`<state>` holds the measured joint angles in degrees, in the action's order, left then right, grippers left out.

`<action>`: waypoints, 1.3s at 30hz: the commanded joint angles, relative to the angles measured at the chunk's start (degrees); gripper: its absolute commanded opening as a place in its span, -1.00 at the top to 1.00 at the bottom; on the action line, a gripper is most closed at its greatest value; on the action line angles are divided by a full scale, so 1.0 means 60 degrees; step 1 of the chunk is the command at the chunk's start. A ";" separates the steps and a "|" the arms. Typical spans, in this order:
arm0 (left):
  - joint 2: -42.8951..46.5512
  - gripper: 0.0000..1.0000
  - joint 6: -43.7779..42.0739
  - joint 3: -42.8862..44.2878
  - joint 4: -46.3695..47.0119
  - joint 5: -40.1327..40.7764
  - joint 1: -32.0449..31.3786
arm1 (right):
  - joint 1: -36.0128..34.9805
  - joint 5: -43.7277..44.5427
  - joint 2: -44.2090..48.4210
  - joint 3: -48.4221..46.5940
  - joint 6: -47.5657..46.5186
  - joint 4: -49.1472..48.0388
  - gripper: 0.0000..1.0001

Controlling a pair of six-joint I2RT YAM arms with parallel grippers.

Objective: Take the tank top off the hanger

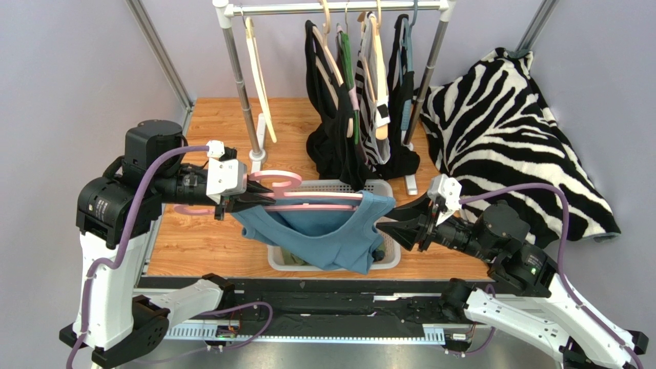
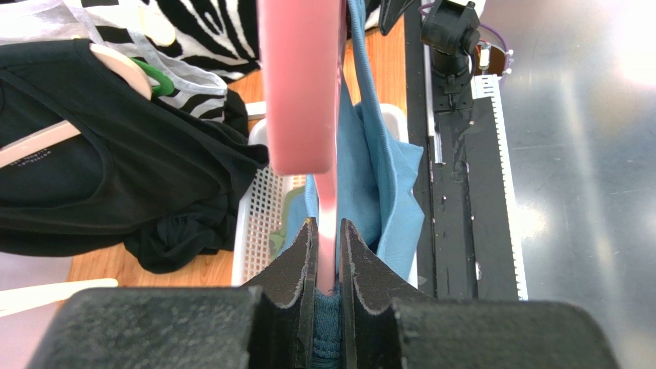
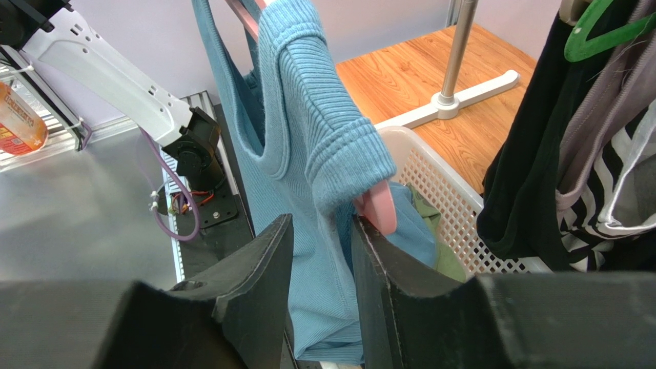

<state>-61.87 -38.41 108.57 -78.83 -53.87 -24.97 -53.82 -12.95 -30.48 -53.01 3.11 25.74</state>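
Blue tank top (image 1: 323,234): soft, light ribbed knit, draped on pink hanger (image 1: 308,201) over basket (image 1: 389,257) by desk (image 1: 200,238) near edge; take the strap at the hanger tip; left gripper (image 2: 329,261) clamps the hanger; right gripper (image 3: 323,254) part-open, straddling that strap

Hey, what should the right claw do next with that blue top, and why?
Probably close the right claw on the blue tank top and slide it off the pink hanger tip: its jaws are apart around the strap fabric, and the left claw grips the hanger.
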 commanded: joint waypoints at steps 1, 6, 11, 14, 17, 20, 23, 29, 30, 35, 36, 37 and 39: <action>0.0101 1.00 0.0059 0.0097 -0.0998 -0.0412 0.0060 | 0.0006 -0.0185 -0.0398 -0.0392 -0.0124 -0.0772 0.24; 0.0101 1.00 0.0059 0.0039 -0.1027 -0.0456 0.0060 | 0.0006 -0.0550 -0.0750 -0.0612 -0.0051 -0.1300 0.27; 0.0130 1.00 0.0030 -0.0005 -0.1013 -0.0485 0.0075 | -0.0009 -0.0757 -0.0999 -0.0730 0.0037 -0.1623 0.46; 0.0130 1.00 0.0016 -0.0020 -0.1027 -0.0456 0.0075 | -0.0009 -0.0801 -0.1043 -0.0774 0.0038 -0.1667 0.74; 0.0160 1.00 0.0001 -0.0034 -0.1027 -0.0456 0.0075 | 0.0006 -0.0713 -0.0912 -0.0759 0.0023 -0.1580 1.00; 0.0160 1.00 -0.0028 -0.0078 -0.1027 -0.0412 0.0075 | 0.0006 -0.0406 -0.0707 -0.0744 -0.0006 -0.1346 1.00; 0.0189 1.00 -0.0072 -0.0093 -0.1027 -0.0339 0.0075 | 0.0006 0.0354 -0.0224 -0.0671 -0.0094 -0.1257 1.00; 0.0160 1.00 -0.0043 -0.0005 -0.1042 -0.0339 0.0075 | 0.0006 0.2970 0.0582 -0.0598 -0.0095 -0.1155 1.00; 0.0160 1.00 -0.0043 -0.0005 -0.1056 -0.0324 0.0075 | 0.0006 0.3341 0.0641 -0.0569 -0.0051 -0.1140 1.00; 0.0174 1.00 -0.0043 0.0097 -0.1086 -0.0310 0.0075 | 0.0020 0.5742 0.0686 -0.0305 0.0067 -0.0615 1.00; 0.0174 1.00 -0.0043 0.0127 -0.1086 -0.0295 0.0075 | 0.0020 0.5936 0.0642 -0.0261 0.0125 -0.0482 1.00; 0.0145 1.00 -0.0043 0.0170 -0.1086 -0.0295 0.0075 | 0.0020 0.6039 0.0583 -0.0232 0.0140 -0.0321 1.00; 0.0130 1.00 -0.0043 0.0244 -0.1100 -0.0280 0.0075 | 0.0020 0.6113 0.0305 -0.0159 0.0155 0.0075 1.00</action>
<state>-61.34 -38.46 107.94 -78.61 -54.06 -24.67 -53.82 14.37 -26.55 -55.07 3.38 22.44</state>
